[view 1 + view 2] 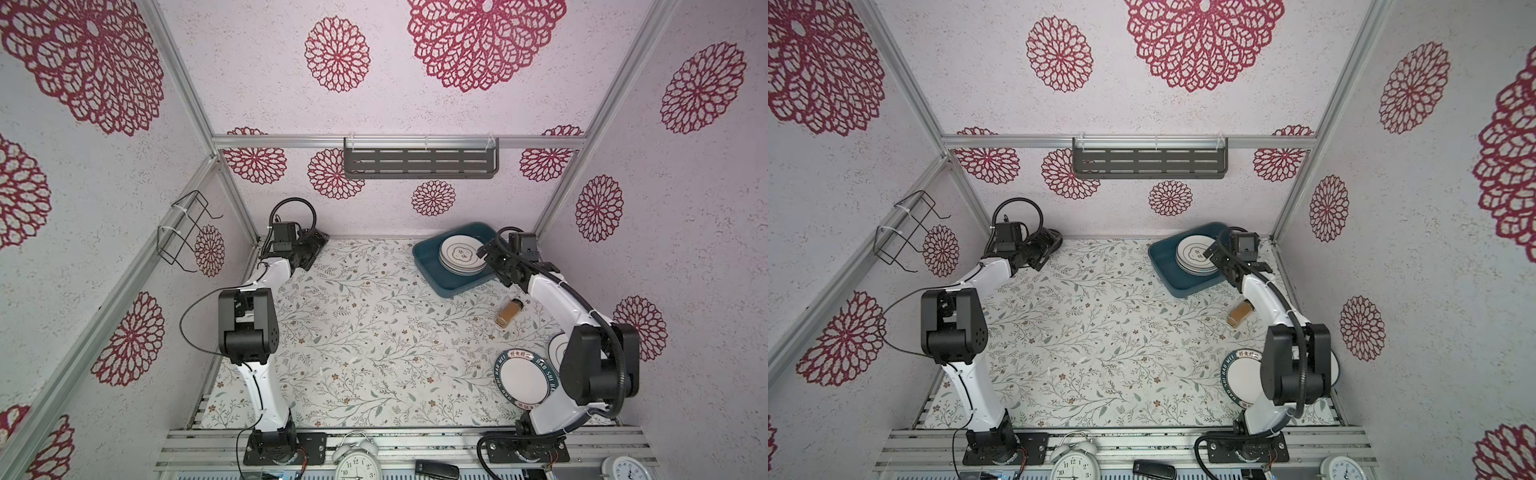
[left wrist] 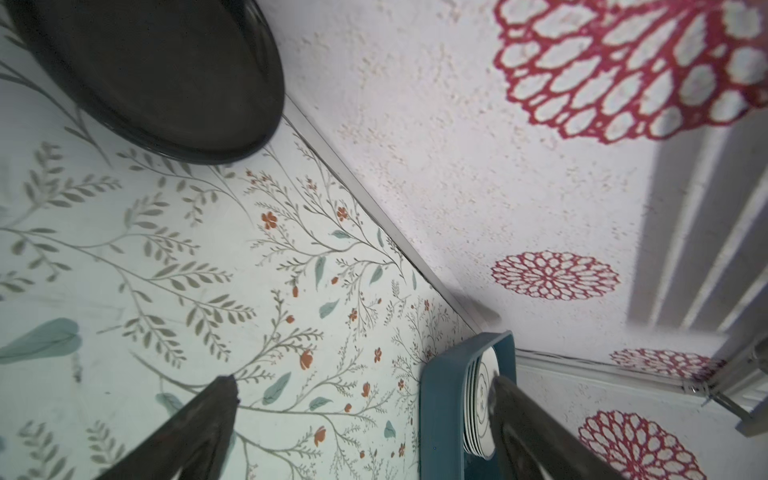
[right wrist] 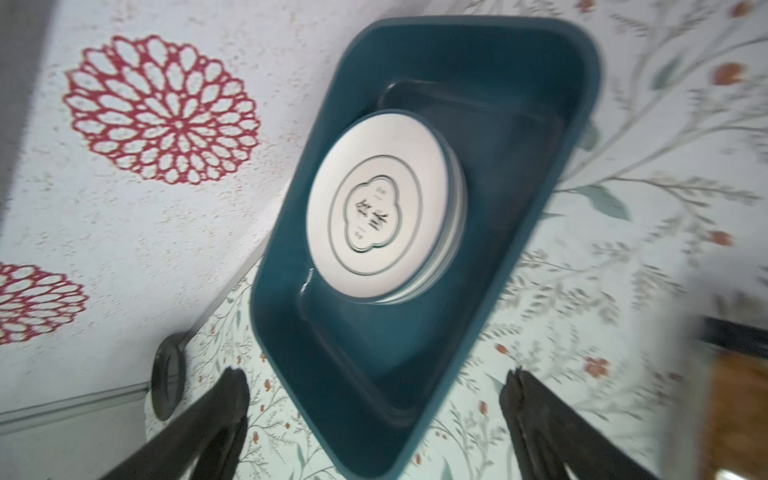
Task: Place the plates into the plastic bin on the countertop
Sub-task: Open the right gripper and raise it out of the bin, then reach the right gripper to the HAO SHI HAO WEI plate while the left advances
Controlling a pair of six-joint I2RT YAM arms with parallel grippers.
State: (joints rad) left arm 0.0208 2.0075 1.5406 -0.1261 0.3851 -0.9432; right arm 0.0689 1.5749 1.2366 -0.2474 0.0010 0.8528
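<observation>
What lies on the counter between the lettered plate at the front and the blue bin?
A small brown jar lies on its side on the counter, roughly between the lettered plate and the bin, nearer the bin. A plate lifted well up would probably clear it.

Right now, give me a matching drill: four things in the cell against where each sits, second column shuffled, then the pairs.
Things:
1. plate stack
2. teal-rim plate
3. black plate
4. jar

Places:
A. lying on its side on the countertop
B. flat by the back wall
C. in the bin
D. at the front, partly hidden by the right arm

Pairs: 1-C, 2-D, 3-B, 4-A
</observation>
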